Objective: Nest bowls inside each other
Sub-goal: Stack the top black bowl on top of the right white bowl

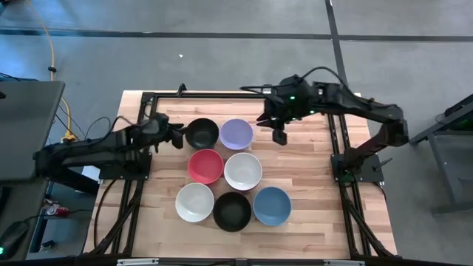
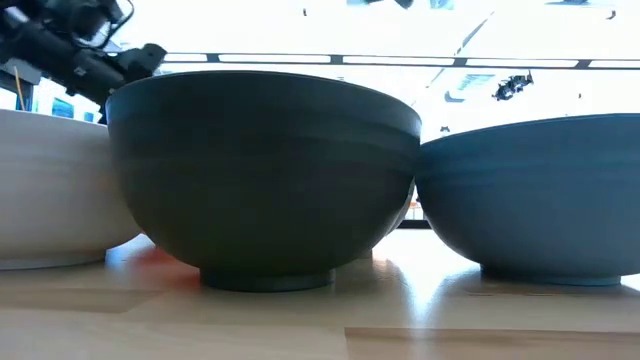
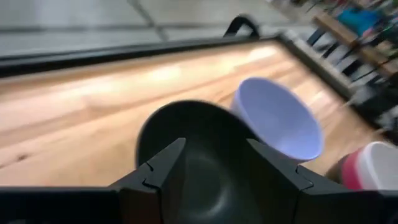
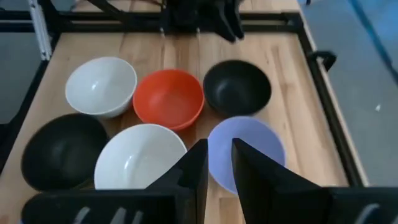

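Currently seven bowls, none nested: all single on tabletop [image 1: 310,222]. Left tool [image 1: 179,136] spread at black bowl [image 1: 202,133]; right tool [image 1: 278,136] empty, fingers slightly apart, above lavender bowl [image 1: 236,134].

Seven bowls sit close together in the middle of the table [image 1: 148,222]. Far row: a black bowl [image 1: 202,133] and a lavender bowl [image 1: 236,134]. Middle row: a red bowl [image 1: 205,165] and a white bowl [image 1: 242,171]. Near row: another white bowl [image 1: 195,202], another black bowl [image 1: 233,210] and a blue bowl [image 1: 272,205]. They touch or almost touch, so nothing fits between them. The bare wood on the left, on the right and along the far edge is free. The left gripper [image 1: 177,136] blocks the left side of the far black bowl. The right gripper [image 1: 278,135] hangs just right of the lavender bowl.
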Controlling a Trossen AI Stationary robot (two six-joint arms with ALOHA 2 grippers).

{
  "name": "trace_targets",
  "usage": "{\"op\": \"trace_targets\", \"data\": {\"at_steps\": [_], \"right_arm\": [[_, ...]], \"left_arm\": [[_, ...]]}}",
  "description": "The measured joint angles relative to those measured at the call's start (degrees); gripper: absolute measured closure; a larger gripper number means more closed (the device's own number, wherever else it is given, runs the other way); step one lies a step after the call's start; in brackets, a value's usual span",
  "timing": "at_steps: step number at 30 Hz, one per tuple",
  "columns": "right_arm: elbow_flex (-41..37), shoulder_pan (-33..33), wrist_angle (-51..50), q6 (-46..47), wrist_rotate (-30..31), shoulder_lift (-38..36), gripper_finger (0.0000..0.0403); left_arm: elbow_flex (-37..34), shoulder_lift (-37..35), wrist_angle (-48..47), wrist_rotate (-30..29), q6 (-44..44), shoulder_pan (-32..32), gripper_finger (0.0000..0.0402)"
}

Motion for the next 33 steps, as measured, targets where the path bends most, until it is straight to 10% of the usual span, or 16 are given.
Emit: {"op": "trace_targets", "data": {"at_steps": [14,33], "right_arm": [[0.0,0.0,-3.8,-1.7,0.0,-3.6,0.0338],[0.0,0.0,-5.4,-2.8,-0.2,-3.6,0.0338]], "left_arm": [[13.4,26.0,-10.0,10.4,7.3,14.3,0.0249],[20.7,41.9,-12.7,15.4,14.1,20.3,0.0283]]}}
